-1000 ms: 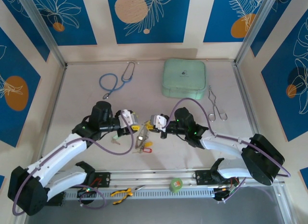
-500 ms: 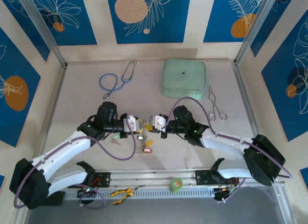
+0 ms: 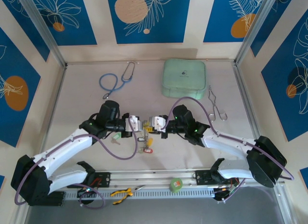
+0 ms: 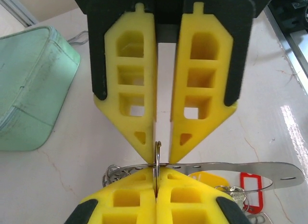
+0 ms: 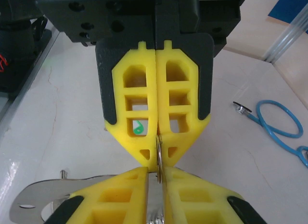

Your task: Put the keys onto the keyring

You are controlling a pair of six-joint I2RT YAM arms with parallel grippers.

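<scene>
My two grippers meet tip to tip above the table's middle. A thin metal ring (image 4: 157, 154) stands edge-on between them. My left gripper (image 4: 156, 175) is shut on it. My right gripper (image 4: 162, 148) has a narrow gap between its fingers, and the ring stands in that gap (image 5: 158, 156). The keyring, a flat silvery band with holes (image 4: 240, 168), crosses just behind the ring. Its coiled end (image 4: 111, 175) shows at the left. Keys with a yellow tag (image 4: 208, 178) and a red tag (image 4: 251, 190) (image 3: 147, 148) hang below the grippers. A green key (image 3: 115, 136) lies on the table by the left arm.
A mint-green case (image 3: 185, 78) stands at the back centre, and a blue stethoscope (image 3: 113, 82) lies at the back left. Steel forceps (image 3: 216, 106) lie at the right. A tape roll (image 3: 176, 184) and yellow pliers (image 3: 122, 192) rest on the front rail.
My left gripper has moved in towards the right one and shut on the ring. The right gripper's jaws, shut before, have parted a little.
</scene>
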